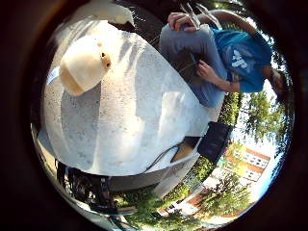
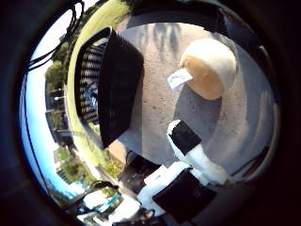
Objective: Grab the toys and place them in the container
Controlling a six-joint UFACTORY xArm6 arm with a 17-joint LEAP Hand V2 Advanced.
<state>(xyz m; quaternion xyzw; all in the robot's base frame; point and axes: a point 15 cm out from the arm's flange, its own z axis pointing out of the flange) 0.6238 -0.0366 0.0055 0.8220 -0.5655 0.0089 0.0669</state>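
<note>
A cream, rounded plush toy [image 2: 211, 68] with a white tag [image 2: 178, 78] lies on the grey stone table [image 1: 134, 110]. The little finger side view shows the same toy [image 1: 84, 65] with a small orange mark on it. A black slatted container [image 2: 110, 84] stands on the table beside the toy, near the table's edge, with a bare strip of stone between them. My right hand [image 2: 188, 165] hovers above the table, apart from the toy. Its white and black fingers [image 2: 183, 136] reach out fairly straight and hold nothing.
The table's edge curves round close by, with grass and pavement beyond it. A black bag [image 1: 214, 139] and a small brown item [image 1: 185, 151] sit just off the table's rim. Bare stone surrounds the toy.
</note>
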